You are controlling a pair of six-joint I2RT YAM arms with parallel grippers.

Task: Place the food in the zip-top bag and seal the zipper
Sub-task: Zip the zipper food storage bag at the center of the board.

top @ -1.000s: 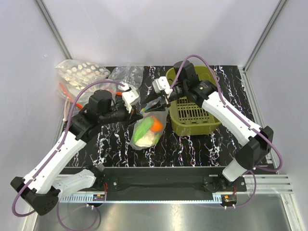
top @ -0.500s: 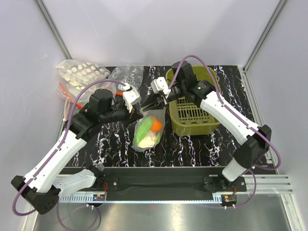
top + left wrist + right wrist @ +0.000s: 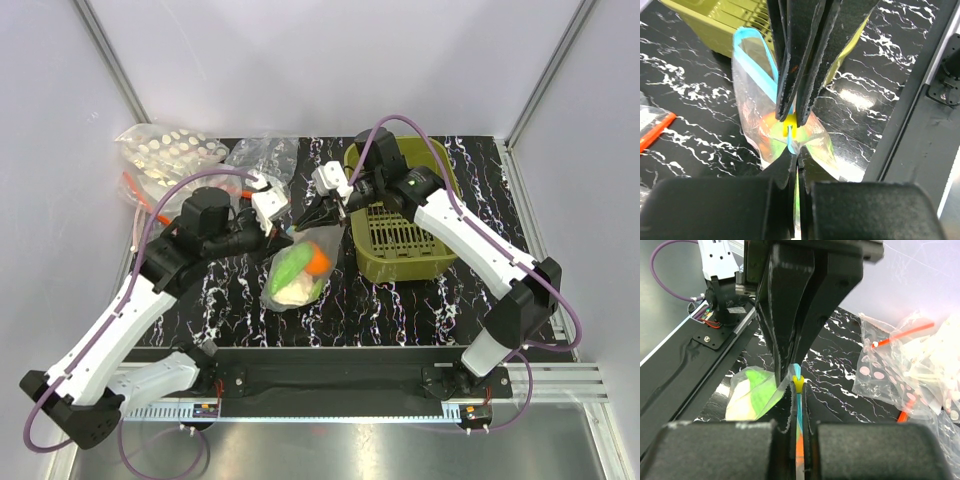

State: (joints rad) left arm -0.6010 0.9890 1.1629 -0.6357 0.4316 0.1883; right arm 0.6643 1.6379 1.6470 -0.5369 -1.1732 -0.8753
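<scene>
Two arms extend from the near edge of the black, white-veined table (image 3: 420, 300) and meet over its middle. Nearest is the belly of the clear bag (image 3: 330, 242), slanting toward the near left. Through it shows the food (image 3: 300, 275): a cream piece (image 3: 293, 293) lowest, a green piece (image 3: 287, 268) above it, and an orange piece (image 3: 318, 260) toward the mouth. Whether the bag's lower end rests on the table cannot be told. At the mouth, the left gripper (image 3: 288, 238) and the right gripper (image 3: 312, 222) face each other almost tip to tip. Each has its jaws pressed together on the teal zipper (image 3: 754, 59), and a small yellow piece (image 3: 798, 385) sits on the strip between them. Beside the grip the strip bows into an open loop. Just beyond, to the right, stands an olive basket (image 3: 400, 262). Farthest, at the far left, lie a crumpled clear bag (image 3: 262, 158) and a bag of white round pieces (image 3: 170, 152).
</scene>
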